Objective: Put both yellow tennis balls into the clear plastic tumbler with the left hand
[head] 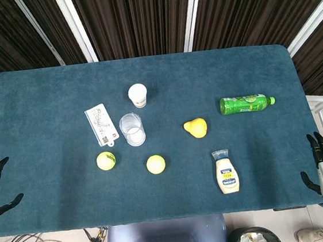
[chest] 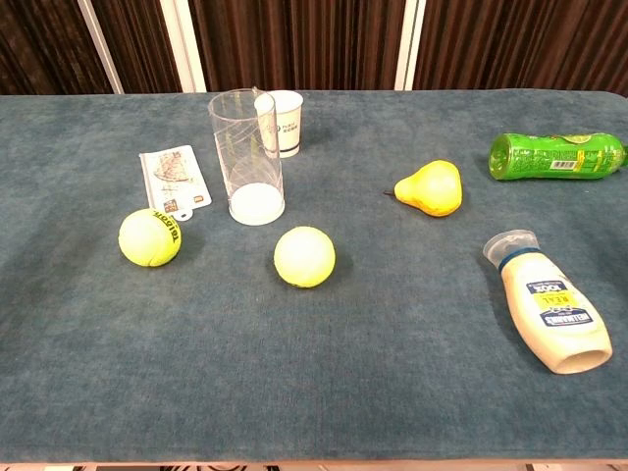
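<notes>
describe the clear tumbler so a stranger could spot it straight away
On the blue table, look left of centre for the upright clear tumbler, just in front of the white paper cup and beside the flat card. It alone is see-through, taller than the cup.

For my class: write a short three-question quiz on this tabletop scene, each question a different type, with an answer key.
1. True or false: one tennis ball already sits inside the clear tumbler.
2. Multiple choice: which lies on its side? A) white paper cup B) green bottle C) clear tumbler
3. Fill in: the yellow fruit between the tumbler and the green bottle is a ____.

Key
1. False: the left tennis ball and right tennis ball both rest on the table.
2. B
3. pear
</notes>
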Available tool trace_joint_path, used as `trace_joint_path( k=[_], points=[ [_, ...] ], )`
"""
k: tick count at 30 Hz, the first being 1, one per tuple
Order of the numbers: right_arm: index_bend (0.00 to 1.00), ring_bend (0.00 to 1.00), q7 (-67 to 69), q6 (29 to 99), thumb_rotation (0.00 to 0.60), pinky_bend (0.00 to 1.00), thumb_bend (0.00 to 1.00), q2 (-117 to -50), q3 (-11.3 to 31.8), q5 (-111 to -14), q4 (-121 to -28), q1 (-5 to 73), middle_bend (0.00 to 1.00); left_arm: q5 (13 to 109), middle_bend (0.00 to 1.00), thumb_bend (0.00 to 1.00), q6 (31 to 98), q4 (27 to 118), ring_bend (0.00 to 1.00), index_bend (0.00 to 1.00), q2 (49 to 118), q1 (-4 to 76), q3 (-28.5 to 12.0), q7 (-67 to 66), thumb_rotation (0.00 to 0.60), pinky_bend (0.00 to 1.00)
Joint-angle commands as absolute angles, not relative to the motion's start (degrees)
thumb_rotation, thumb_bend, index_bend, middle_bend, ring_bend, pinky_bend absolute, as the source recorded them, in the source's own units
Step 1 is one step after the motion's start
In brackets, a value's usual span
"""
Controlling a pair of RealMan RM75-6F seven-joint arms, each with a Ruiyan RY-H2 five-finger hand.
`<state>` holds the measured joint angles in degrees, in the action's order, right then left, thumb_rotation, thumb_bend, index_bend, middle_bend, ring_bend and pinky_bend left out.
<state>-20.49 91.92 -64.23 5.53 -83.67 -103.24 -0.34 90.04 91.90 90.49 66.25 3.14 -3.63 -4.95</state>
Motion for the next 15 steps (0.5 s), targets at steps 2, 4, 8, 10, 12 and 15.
trace_joint_path(
  k=[2, 4, 8, 10, 12, 15],
  points=[
    [0.05, 0.12, -20.5, 91.9, 0.600, 0.12, 0.34, -64.2, 5.5, -83.6, -103.2, -0.3, 0.08, 90.1, 0.02, 0.04, 92.0, 90.7, 0.00, 0.13, 66.3, 3.1, -3.6, -5.4, 0.600, 0.07],
    [0.05, 0.12, -20.5, 91.8, 0.600, 0.12, 0.34, -64.2, 5.5, -83.5, -103.2, -0.3, 0.08, 90.2, 0.02, 0.04, 92.2, 90.7, 0.00, 0.13, 66.3, 3.1, -3.6, -5.5, 0.600, 0.07],
    [0.05, 0.12, -20.4, 92.1, 0.600, 0.12, 0.34, -64.2, 5.7, -83.6, -103.3, -0.4, 0.08, 90.4, 0.02, 0.04, 92.4, 90.6, 0.00, 0.13, 66.3, 3.1, -3.5, -5.4, 0.600, 0.07],
    [0.05, 0.12, -20.4, 92.2, 0.600, 0.12, 0.34, -64.2, 5.7, -83.6, -103.3, -0.4, 0.08, 90.4, 0.02, 0.04, 92.3, 90.5, 0.00, 0.13, 66.4, 3.1, -3.5, -5.3, 0.600, 0.07],
    [0.05, 0.12, -20.4, 92.2, 0.600, 0.12, 0.34, -64.1, 5.7, -83.5, -103.4, -0.5, 0.08, 90.3, 0.02, 0.04, 92.0, 90.5, 0.01, 0.13, 66.3, 3.2, -3.5, -5.3, 0.600, 0.07],
    [0.05, 0.12, -20.5, 92.3, 0.600, 0.12, 0.34, -64.0, 5.7, -83.5, -103.5, -0.5, 0.08, 90.2, 0.02, 0.01, 91.9, 90.5, 0.01, 0.13, 66.4, 3.3, -3.5, -5.2, 0.600, 0.07]
  ],
)
